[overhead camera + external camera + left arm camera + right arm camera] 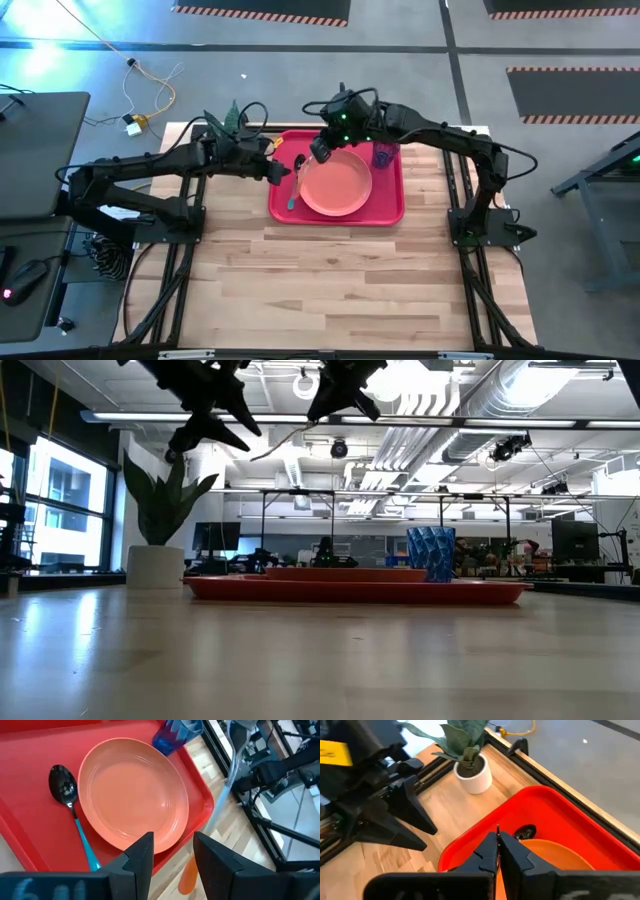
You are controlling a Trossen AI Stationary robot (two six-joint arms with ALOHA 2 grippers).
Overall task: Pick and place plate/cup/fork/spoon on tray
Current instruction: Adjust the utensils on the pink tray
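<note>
The salmon plate (335, 185) lies on the red tray (390, 210). The teal-handled spoon (294, 190) lies on the tray left of the plate, and the blue cup (385, 154) stands at the tray's far right corner. My right gripper (320, 152) is shut on the fork above the tray's far left part. The fork (285, 442) slants down toward my left gripper (278, 168). My left gripper is open, and the fork's orange handle end (189, 875) shows between its fingers, close by one of them. I cannot tell whether they touch. My right gripper pinches the fork between its two shut fingers; a thin end (497, 827) pokes out past the fingertips. The fingers themselves hide which part they are on. The fork is lifted clear of the tray and slants down toward the table's left.
A potted plant (230, 118) in a white pot stands on the table's far left corner, beside the tray. Bare wooden tabletop (340, 290) stretches from the tray to the near edge. Both arms' bases stand at the table's left and right sides.
</note>
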